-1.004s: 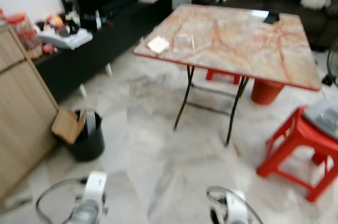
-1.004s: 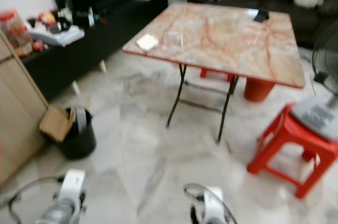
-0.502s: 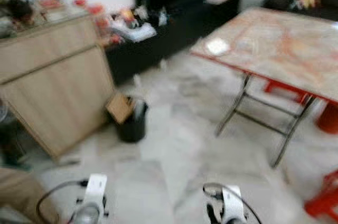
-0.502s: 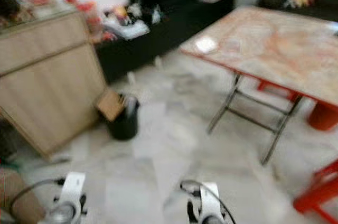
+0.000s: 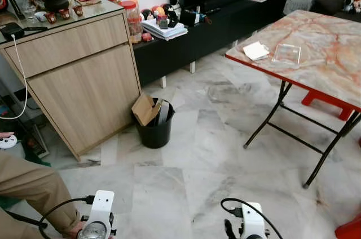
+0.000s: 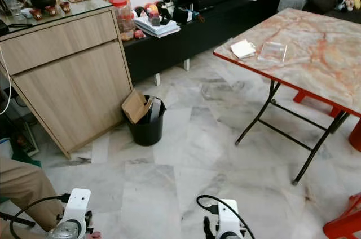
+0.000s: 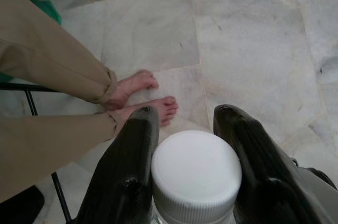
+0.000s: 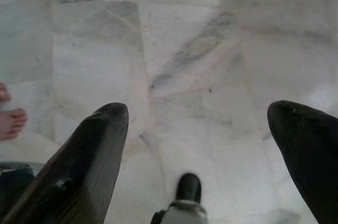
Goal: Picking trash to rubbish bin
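One white-capped bottle (image 7: 196, 174) clamped upright between left gripper (image 7: 193, 168) fingers, held low. Black rubbish bin (image 5: 155, 126) well ahead on floor beside wooden cabinet (image 5: 84, 75), nearer left arm. Right gripper (image 8: 203, 145) spread wide, carrying nothing.

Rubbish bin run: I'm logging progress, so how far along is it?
Done: the left gripper is shut on a white-capped bottle, so a pickup has happened. In hand: that bottle, carried low over the marble floor. Left: reaching the black rubbish bin beside the wooden cabinet, already holding cardboard, and dropping it in. The right gripper is open.
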{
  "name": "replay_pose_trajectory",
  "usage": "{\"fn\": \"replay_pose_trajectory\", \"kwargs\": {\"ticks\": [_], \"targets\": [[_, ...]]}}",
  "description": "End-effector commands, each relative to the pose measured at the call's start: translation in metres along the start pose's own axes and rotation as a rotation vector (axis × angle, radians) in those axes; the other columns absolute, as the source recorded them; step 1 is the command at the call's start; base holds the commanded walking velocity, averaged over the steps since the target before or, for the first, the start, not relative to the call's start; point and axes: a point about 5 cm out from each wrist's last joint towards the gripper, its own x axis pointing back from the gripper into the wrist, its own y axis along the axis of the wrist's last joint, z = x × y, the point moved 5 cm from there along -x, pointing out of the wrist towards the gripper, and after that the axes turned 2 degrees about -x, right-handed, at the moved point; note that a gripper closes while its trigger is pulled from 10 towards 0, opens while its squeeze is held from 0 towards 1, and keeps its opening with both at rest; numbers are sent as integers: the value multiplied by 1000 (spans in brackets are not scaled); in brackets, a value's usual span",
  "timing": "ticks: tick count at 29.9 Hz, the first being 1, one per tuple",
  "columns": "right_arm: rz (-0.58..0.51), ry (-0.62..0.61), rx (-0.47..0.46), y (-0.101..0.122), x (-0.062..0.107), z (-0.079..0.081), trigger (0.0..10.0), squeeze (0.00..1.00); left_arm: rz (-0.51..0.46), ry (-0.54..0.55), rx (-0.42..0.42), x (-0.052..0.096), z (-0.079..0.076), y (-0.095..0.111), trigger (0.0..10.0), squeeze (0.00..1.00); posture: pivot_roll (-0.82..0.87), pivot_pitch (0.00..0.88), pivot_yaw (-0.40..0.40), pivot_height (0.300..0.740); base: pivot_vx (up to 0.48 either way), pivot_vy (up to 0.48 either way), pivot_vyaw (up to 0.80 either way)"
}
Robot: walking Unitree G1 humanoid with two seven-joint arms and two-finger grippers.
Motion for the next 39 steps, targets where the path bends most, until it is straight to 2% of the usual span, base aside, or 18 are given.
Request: {"fn": "replay_pose_trajectory", "kwargs": {"ticks": [1,9,25,33,39], "targets": [[-18,10,1,7,-2,6,10000,0,-1,20,12,-1,4,2,10000,0,-68,21,29,740,405,0,0],[-24,10,2,8,-2,6,10000,0,-4,26,15,-1,5,4,10000,0,-60,33,26,740,407,0,580],[-29,5,15,11,-2,6,10000,0,-14,30,17,-2,6,8,10000,0,-57,33,27,740,413,0,90],[-35,12,28,12,-3,8,10000,0,-14,33,21,-2,7,8,10000,0,-56,32,27,740,414,0,741],[-39,3,-16,12,-2,6,10000,0,-13,37,23,-2,8,7,10000,0,-56,32,27,740,418,0,0]]}}
